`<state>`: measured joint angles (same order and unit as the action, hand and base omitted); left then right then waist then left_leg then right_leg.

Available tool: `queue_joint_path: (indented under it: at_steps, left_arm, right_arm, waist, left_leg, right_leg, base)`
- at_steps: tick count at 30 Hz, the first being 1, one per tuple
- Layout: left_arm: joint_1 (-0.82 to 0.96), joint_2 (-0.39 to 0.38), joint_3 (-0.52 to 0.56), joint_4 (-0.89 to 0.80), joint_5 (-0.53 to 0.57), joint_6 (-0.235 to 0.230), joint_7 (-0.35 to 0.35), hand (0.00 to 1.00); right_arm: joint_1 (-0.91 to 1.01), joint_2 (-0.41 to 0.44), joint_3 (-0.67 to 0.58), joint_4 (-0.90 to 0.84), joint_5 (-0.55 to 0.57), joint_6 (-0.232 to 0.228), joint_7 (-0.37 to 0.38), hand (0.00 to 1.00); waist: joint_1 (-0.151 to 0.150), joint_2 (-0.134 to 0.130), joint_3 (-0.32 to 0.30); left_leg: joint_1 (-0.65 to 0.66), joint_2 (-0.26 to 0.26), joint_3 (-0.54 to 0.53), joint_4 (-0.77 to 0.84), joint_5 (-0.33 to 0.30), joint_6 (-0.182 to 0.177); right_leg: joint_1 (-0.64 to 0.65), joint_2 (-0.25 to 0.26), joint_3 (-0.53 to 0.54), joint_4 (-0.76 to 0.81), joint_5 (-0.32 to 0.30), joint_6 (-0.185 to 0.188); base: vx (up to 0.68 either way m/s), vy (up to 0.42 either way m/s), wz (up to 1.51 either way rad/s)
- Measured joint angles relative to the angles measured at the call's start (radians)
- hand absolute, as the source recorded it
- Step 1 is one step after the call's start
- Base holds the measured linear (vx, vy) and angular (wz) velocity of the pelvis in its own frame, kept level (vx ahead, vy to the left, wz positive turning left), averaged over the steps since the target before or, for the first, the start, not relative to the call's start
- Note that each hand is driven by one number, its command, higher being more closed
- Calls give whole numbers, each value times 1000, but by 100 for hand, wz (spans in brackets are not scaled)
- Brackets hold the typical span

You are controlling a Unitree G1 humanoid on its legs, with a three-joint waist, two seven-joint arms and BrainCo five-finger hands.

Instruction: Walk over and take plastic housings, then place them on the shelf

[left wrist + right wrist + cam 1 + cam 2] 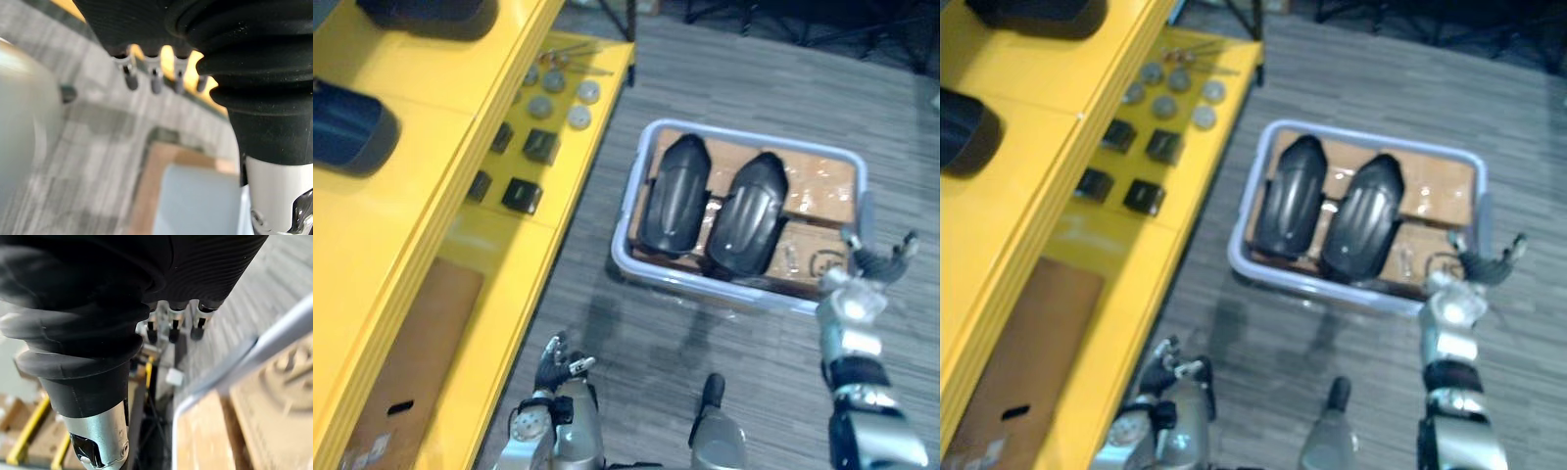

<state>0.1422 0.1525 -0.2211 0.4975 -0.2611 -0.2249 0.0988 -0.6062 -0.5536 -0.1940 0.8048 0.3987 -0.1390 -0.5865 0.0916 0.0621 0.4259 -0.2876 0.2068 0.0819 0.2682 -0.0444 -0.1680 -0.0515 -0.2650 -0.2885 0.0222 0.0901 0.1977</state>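
Note:
Two black plastic housings lie side by side, the left housing (674, 194) and the right housing (750, 213), in a pale blue bin (633, 191) on the floor, resting on cardboard. My right hand (874, 262) hovers at the bin's near right corner with its fingers spread and empty. My left hand (557, 365) hangs low at the bottom left beside the yellow shelf (421, 186), fingers relaxed, holding nothing. More dark housings (347, 127) sit on the shelf's upper level.
The shelf's lower level holds small black blocks (522, 195), grey discs (579, 117) and a brown cardboard sheet (421, 343). Grey carpet lies between the shelf and the bin. Dark chair legs stand at the far edge.

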Motion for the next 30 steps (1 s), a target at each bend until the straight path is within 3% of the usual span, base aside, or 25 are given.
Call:
queue_joint_path:
  at_steps: [8,14,18,22,23,26,30]
  left_arm:
    - [-21,-17,-68,34,-60,-68,-26,0]
    - [-36,-44,-81,33,-88,-101,-24,0]
    - [-48,-52,-113,33,-96,-106,-10,0]
    - [-51,-61,-116,35,-126,-114,14,0]
    - [-54,-63,-119,36,-126,-116,17,0]
    - [-65,-63,-138,38,-132,-122,38,0]
    - [-67,-65,-152,36,-134,-123,54,0]
  right_arm:
    - [-155,-103,72,122,-3,91,41,0]
    - [-240,-149,106,234,-12,200,40,0]
    - [-276,-154,112,278,-16,267,40,0]
    - [-283,-159,110,291,-56,279,43,0]
    - [-283,-159,110,305,-63,280,43,100]
    - [-296,-166,111,324,-100,299,41,100]
    - [-308,-206,111,356,-213,381,53,100]
  waist:
    - [33,47,35]
    - [61,82,64]
    - [64,110,77]
    - [67,112,78]
    - [70,112,78]
    - [87,115,78]
    - [86,126,81]
  left_leg:
    - [-62,-17,-49,-14,29,5]
    - [-106,-26,-77,1,31,7]
    - [-126,-36,-101,15,31,7]
    - [-132,-46,-101,20,31,7]
    - [-132,-47,-102,20,31,7]
    - [-133,-48,-107,19,32,6]
    - [-138,-51,-131,6,45,4]
  right_leg:
    - [-38,-6,-64,19,3,-1]
    - [-72,-13,-94,42,3,0]
    - [-91,-24,-121,77,-2,-5]
    - [-106,-38,-123,99,-14,-3]
    - [-108,-40,-125,109,-27,-2]
    - [-125,-48,-126,146,-61,3]
    - [-124,-48,-150,161,-70,-1]
  base:
    - [-13,17,17]
    - [-20,19,8]
    - [-27,23,9]
    - [-33,24,1]
    - [-45,-6,5]
    - [-51,-25,2]
    - [-28,-20,14]
